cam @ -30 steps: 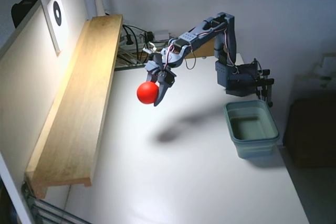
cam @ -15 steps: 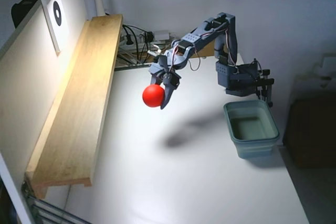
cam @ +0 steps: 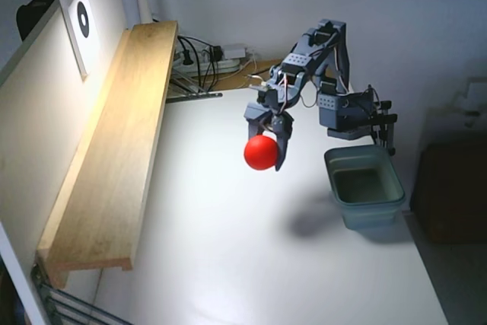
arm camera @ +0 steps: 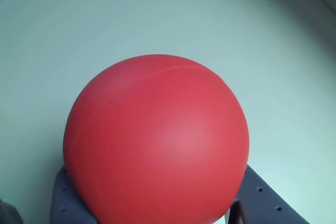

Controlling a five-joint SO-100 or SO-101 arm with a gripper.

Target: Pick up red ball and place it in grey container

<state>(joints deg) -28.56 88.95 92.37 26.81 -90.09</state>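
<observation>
The red ball [cam: 261,152] is held in my gripper [cam: 271,151], well above the white table; its shadow falls on the table below and to the right. In the wrist view the ball [arm camera: 156,141] fills most of the frame, with grey fingers [arm camera: 65,203] showing under it. The grey container [cam: 364,186], a grey-green rectangular tub, stands empty on the table to the right of the ball in the fixed view, close to the arm's base. The container is out of the wrist view.
A long wooden shelf board [cam: 114,150] runs along the left side of the table. Cables and a power strip [cam: 221,55] lie at the back. The arm's base [cam: 350,116] is clamped at the back right, just behind the container.
</observation>
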